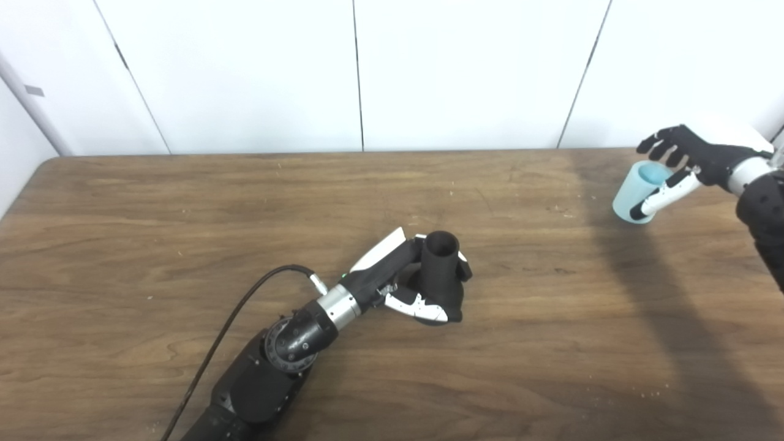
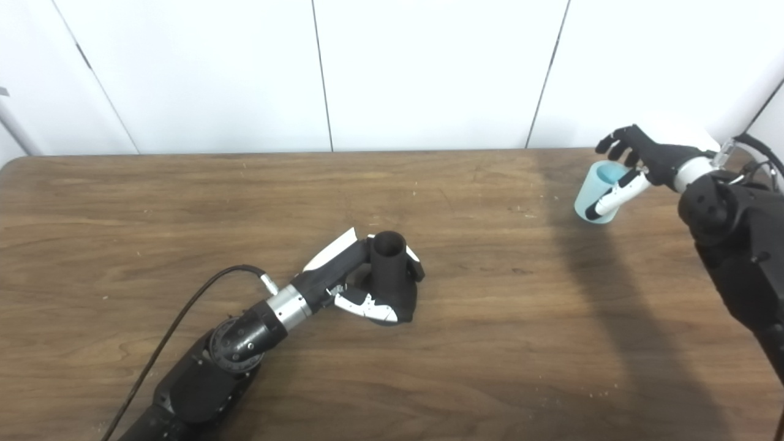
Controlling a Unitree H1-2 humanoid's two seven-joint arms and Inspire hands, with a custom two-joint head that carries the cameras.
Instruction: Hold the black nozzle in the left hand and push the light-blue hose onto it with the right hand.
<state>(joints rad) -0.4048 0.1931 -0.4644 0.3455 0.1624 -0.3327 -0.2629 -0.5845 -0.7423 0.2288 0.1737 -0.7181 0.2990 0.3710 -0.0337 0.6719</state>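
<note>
The black nozzle (image 1: 442, 269) stands upright near the middle of the wooden table (image 1: 184, 245), open end up. My left hand (image 1: 409, 278) is shut on it, with the fingers wrapped round its lower body. The light-blue hose (image 1: 634, 190), a short wide tube, is at the far right of the table with its open end up. My right hand (image 1: 677, 162) is around it: the thumb lies across its near side and the fingers reach over the far rim. The grip is not yet closed. The hose and nozzle are far apart.
A black cable (image 1: 245, 306) runs along the left forearm to the wrist. White wall panels stand behind the table's far edge (image 1: 367, 152). My right forearm (image 2: 735, 245) fills the right edge of the view.
</note>
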